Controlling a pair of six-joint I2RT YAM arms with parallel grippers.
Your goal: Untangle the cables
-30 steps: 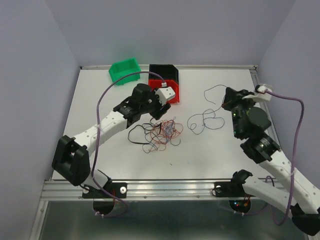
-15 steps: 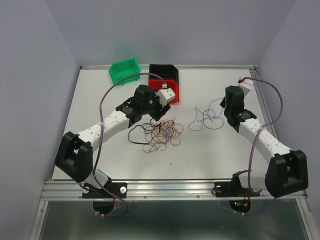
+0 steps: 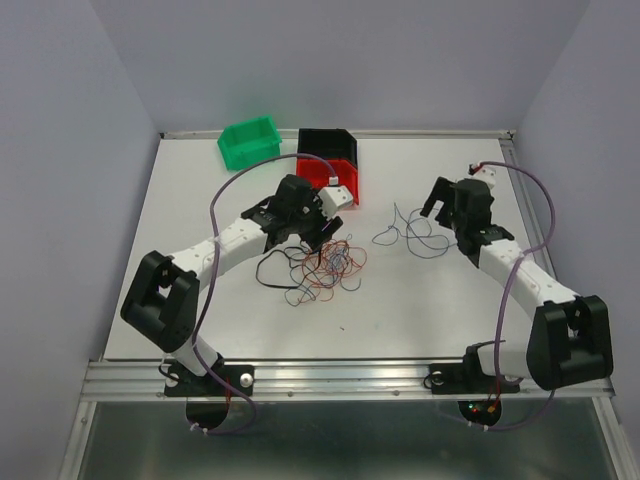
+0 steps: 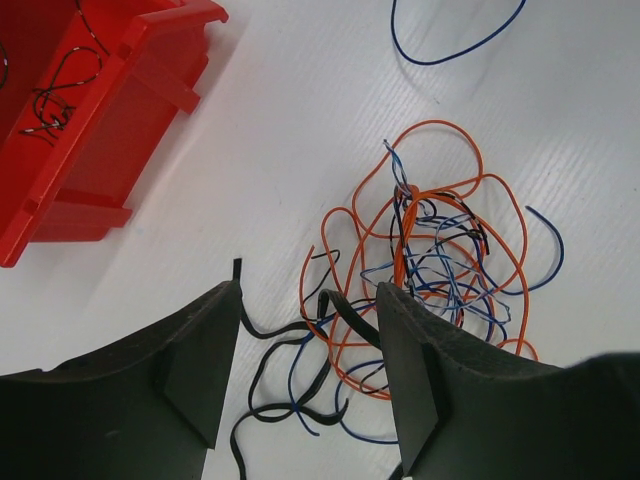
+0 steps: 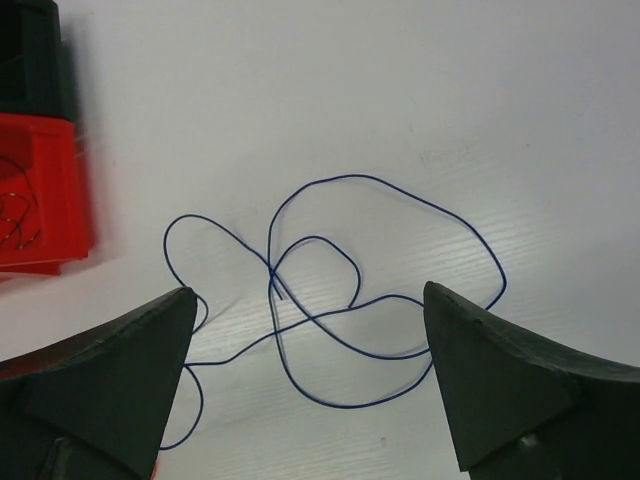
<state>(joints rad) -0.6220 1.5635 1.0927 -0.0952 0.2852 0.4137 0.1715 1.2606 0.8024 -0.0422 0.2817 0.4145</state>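
I'm hovering the open left tool (image 4: 310, 300) over the tangled cables (image 4: 420, 250), aiming for one outer orange loop (image 4: 440, 123) alone, the right tool (image 5: 308, 295) hanging open above the lone blue wire (image 5: 272, 272).

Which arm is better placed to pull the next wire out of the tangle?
Left: the left gripper, open, hangs over the tangle; the right gripper sits apart, over a lone blue wire.

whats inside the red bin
A few thin dark wires lie in the red bin. Most of its inside is cut off in the wrist views, and the left arm covers part from above.
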